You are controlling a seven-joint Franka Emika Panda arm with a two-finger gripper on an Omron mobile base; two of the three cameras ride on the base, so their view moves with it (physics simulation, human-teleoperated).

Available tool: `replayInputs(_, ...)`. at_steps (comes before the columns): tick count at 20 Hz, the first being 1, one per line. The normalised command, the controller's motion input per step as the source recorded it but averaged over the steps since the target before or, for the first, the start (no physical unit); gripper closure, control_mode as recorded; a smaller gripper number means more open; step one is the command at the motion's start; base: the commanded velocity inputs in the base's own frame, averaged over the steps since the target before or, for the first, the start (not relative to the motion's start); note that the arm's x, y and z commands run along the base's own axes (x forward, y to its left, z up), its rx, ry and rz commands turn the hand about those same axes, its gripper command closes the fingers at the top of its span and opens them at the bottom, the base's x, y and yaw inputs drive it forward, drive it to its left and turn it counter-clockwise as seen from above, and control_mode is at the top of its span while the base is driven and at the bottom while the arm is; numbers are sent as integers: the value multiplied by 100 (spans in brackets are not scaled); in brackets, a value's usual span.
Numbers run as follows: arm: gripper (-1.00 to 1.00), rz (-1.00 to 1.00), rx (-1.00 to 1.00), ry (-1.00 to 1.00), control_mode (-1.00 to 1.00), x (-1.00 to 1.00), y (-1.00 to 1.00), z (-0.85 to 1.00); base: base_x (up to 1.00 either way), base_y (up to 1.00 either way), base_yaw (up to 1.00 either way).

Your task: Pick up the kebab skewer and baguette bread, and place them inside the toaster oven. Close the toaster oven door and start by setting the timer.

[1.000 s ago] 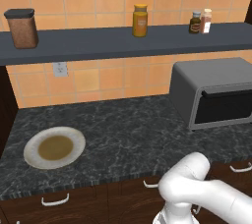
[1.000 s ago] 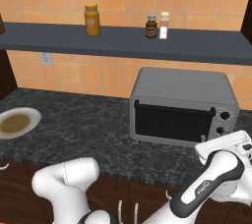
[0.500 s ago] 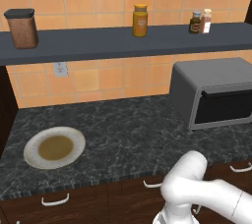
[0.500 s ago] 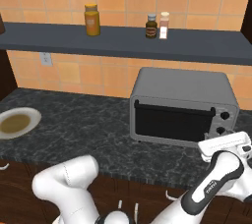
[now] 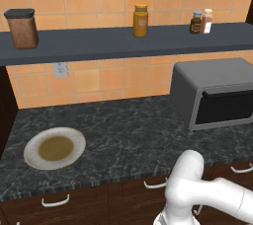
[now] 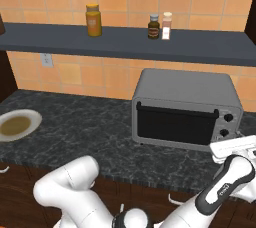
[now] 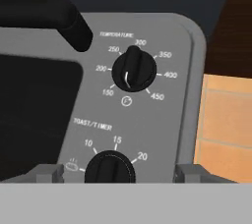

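1. Boxy grey metal toaster oven (image 6: 182, 109) sits right of centre on the dark marble surface (image 6: 95, 132), its dark glass door (image 6: 175, 124) shut.
2. Gripper (image 7: 115, 173) fingers spread apart, straddling the black timer knob (image 7: 110, 168) at the frame bottom.

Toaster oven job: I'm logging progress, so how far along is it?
The toaster oven door is closed and the plate holds neither skewer nor bread; the dark glass hides the inside. The gripper sits before the control panel, fingers either side of the toast/timer knob. Turning that knob seems all that is left.
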Motion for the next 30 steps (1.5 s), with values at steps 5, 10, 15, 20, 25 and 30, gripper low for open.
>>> replayInputs(5,-100,0,0,-6,-100,7,-20,-15,0,0,0)
replayInputs(10,-100,0,0,-11,-100,-1,13,-9,0,0,0)
replayInputs(15,-100,0,0,-3,-100,0,17,-1,0,0,0)
replayInputs(20,-100,-1,0,0,-100,0,2,0,0,0,0)
replayInputs(25,-100,-11,0,0,-100,0,2,0,0,0,0)
replayInputs(30,-100,-12,0,0,-100,0,28,0,0,0,0)
